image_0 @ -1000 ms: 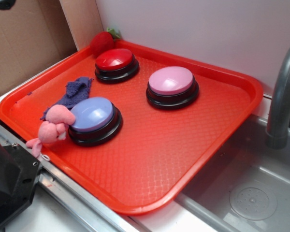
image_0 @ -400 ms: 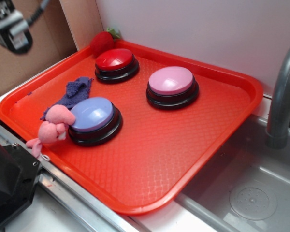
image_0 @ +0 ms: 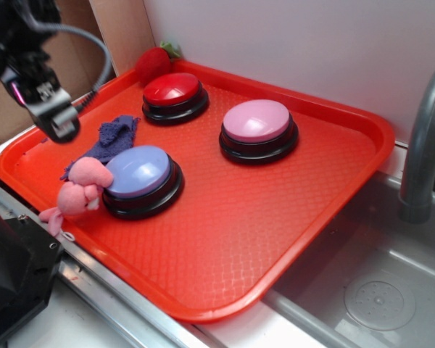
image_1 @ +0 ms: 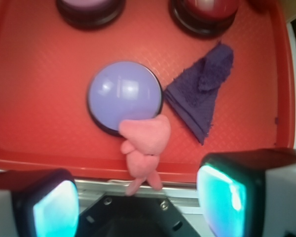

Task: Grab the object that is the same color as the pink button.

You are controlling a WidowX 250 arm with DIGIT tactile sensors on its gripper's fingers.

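Approach phase: the fingers [image_1: 138, 202] stand wide apart and hold nothing, poised above the near edge of the red plastic tray [image_0: 225, 239]. In the wrist view the small soft pink plush toy [image_1: 144, 148] lies between the two fingers and slightly ahead of them, draped over the tray's near rim with its upper part leaning against the lavender-blue domed button [image_1: 124, 94]. In the exterior view the same toy [image_0: 78, 192] sits below and ahead of the fingers [image_0: 58, 127], well apart from them. The large domed light-pink push button with black base [image_0: 257, 122] confirms the colour match.

Recommended procedure:
1. Lower straight down, keeping the toy centred between the fingers.
2. Target the toy's thicker body rather than the thin limbs hanging over the rim.
3. Keep clearance from the lavender-blue button beyond the fingers, and from the purple-blue folded cloth [image_1: 202, 89], which lies ahead of the right-hand finger.
4. Close gently; the plush will likely compress, so expect extra closure.

Risk: the tray rim may block a finger that descends too low.
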